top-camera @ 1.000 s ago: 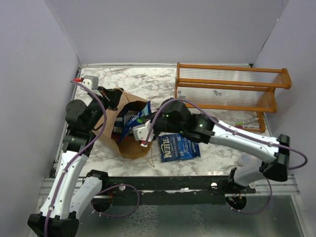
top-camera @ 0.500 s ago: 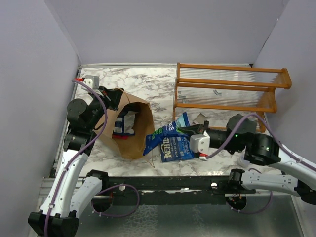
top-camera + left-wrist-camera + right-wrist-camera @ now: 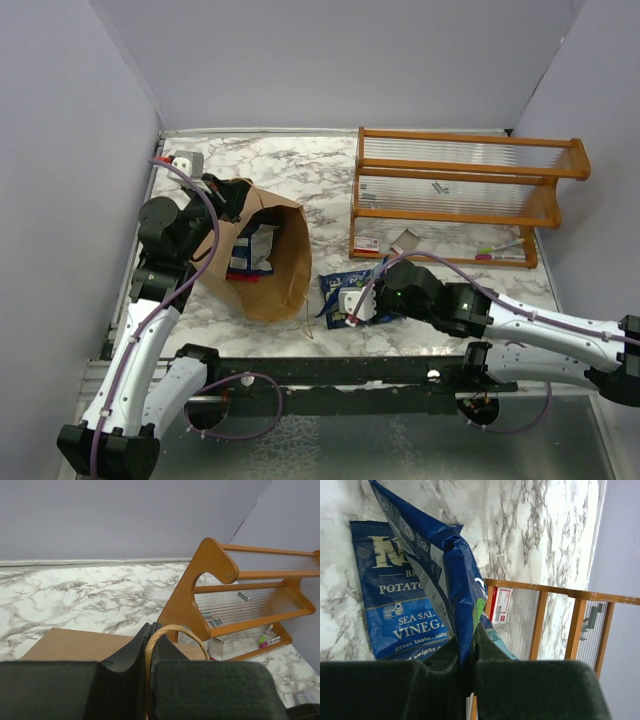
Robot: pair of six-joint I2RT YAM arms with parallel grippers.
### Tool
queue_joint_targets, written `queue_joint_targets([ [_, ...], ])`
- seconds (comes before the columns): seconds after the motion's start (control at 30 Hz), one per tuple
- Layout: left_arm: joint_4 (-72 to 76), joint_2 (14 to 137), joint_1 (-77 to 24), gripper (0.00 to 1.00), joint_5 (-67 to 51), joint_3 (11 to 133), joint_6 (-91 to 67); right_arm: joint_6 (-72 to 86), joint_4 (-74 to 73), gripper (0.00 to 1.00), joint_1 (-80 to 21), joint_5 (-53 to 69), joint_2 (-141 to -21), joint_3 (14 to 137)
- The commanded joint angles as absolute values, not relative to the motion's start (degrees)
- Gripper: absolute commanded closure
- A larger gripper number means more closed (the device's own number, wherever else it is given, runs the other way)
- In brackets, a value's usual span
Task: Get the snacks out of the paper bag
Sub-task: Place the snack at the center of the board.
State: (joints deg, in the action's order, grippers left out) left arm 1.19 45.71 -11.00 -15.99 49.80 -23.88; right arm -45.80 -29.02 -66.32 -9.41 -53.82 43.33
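The brown paper bag (image 3: 270,265) stands open on the marble table, with several snack packets (image 3: 250,250) showing inside it. My left gripper (image 3: 222,195) is shut on the bag's twisted paper handle (image 3: 176,631); in the left wrist view the left gripper (image 3: 151,632) pinches that loop above the bag's wall (image 3: 75,642). My right gripper (image 3: 352,303) is low over the table to the right of the bag. In the right wrist view the right gripper (image 3: 470,652) is shut on a dark blue packet (image 3: 440,565), which hangs over a second dark blue packet (image 3: 395,605) lying flat on the table.
The orange-brown wooden rack (image 3: 455,190) stands at the back right, and it also shows in the right wrist view (image 3: 540,615). A small red-and-white packet (image 3: 500,604) and pens (image 3: 500,250) lie on its lowest shelf. Walls close in the left, back and right.
My right gripper left the bag's mouth with a dark blue packet, swung it out to the right, then came back down over the packet lying on the table. The left arm has kept still.
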Motion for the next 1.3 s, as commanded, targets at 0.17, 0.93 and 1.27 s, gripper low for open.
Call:
queue_joint_targets([
  [0.17,1.8,45.8,-11.2,1.00,-15.7,51.2,-23.2,-51.4,-9.7,0.99,-62.8,-13.4,-57.7,40.9],
  [0.93,1.7,44.1,-12.4,1.00,-15.0,50.3,-22.8,-61.4,-25.6,0.74,-57.2,-4.1,-50.3,30.7],
  [1.27,2.2,43.8,-12.4,1.00,-16.0,48.7,-24.2,-56.4,-39.8,0.34,-57.2,5.1,-39.3,33.1],
])
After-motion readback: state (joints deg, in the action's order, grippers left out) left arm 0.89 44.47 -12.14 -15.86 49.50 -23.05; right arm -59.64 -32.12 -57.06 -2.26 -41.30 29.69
